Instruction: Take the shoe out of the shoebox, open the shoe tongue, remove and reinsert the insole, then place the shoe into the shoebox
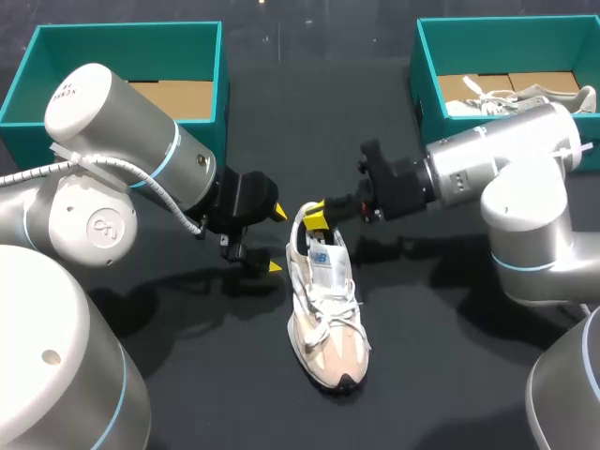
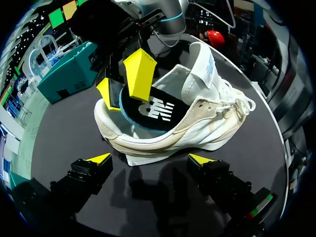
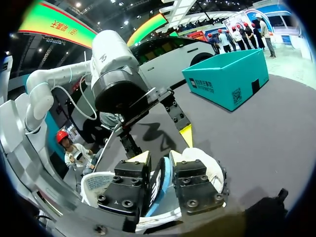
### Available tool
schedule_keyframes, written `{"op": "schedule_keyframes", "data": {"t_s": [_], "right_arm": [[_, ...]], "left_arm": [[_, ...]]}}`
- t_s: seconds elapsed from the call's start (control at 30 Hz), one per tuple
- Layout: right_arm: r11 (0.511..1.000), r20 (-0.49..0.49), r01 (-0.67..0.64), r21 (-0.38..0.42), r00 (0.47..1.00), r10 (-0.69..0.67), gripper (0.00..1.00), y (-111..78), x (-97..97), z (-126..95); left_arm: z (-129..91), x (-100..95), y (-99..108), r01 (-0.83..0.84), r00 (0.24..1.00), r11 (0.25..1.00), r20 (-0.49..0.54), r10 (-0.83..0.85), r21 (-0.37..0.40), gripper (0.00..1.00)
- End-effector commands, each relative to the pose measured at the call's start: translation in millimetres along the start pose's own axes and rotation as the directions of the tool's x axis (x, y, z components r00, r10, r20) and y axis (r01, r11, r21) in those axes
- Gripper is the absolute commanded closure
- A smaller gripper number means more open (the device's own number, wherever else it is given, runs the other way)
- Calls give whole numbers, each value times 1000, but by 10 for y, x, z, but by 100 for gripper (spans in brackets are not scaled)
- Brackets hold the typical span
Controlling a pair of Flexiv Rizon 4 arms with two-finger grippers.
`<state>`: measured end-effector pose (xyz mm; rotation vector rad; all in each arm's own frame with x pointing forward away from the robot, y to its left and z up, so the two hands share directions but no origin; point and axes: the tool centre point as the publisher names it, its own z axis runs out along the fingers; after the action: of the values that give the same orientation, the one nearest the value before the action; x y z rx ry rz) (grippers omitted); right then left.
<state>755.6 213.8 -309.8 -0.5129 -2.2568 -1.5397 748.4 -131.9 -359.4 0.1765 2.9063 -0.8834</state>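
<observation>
Right end effector (image 1: 317, 214) clamps black blue-edged foam insole (image 2: 153, 111); we should draw slowly heelward, open left end effector (image 1: 276, 240) beside white-beige mesh sneaker (image 1: 328, 319).

Silver-grey arms (image 1: 103, 112) — blue joint rings (image 1: 169, 155), black fingers (image 1: 248, 255) (yellow tips (image 1: 277, 213)), white cable (image 1: 150, 183)

White logo on the insole (image 2: 157, 109) — dark print on the shoebox (image 3: 224, 79), unreadable.

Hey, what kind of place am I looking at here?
Probably a robot test bench for shoe handling: two arms work over a black table, two teal shoeboxes sit at its back, and the right end effector pinches the insole of a sneaker.
</observation>
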Motion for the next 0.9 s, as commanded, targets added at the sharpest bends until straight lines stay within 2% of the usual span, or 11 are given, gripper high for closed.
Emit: {"op": "schedule_keyframes", "data": {"t_s": [0.03, 0.37, 0.53, 0.57, 0.6, 0.63, 0.7, 0.9], "right_arm": [[1000, -9, -15, 22, 1000, 15, 100, -25, -69, 84], [997, 6, -75, 29, 997, 75, 100, -268, 8, 114], [999, 22, -49, 19, 999, 48, 98, -196, 59, 71], [999, 26, -41, 19, 999, 41, 81, -171, 54, 52], [999, 30, -34, 22, 999, 33, 69, -148, 53, 42], [999, 36, -28, 27, 999, 27, 65, -124, 53, 35], [999, 43, -16, 38, 999, 15, 57, -80, 60, 21], [997, 68, -4, 74, 998, -1, 55, -12, 77, -42]], "left_arm": [[6, 5, 0, -1, 1000, 1000, 1, 1, -1, 0], [6, 5, 0, -1, 1000, 1000, 1, 1, -1, 0], [6, 5, 0, -1, 1000, 1000, 1, 1, -1, 0], [6, 5, 0, -1, 1000, 1000, 1, 1, -1, 0], [6, 5, 0, -1, 1000, 1000, 1, 1, -1, 0], [6, 5, 0, -1, 1000, 1000, 1, 1, -1, 0], [-1, 8, -4, -11, 1000, 1000, -2, 11, -8, 0], [-36, 29, -4, -21, 1000, 1000, -8, 21, -18, 0]]}}
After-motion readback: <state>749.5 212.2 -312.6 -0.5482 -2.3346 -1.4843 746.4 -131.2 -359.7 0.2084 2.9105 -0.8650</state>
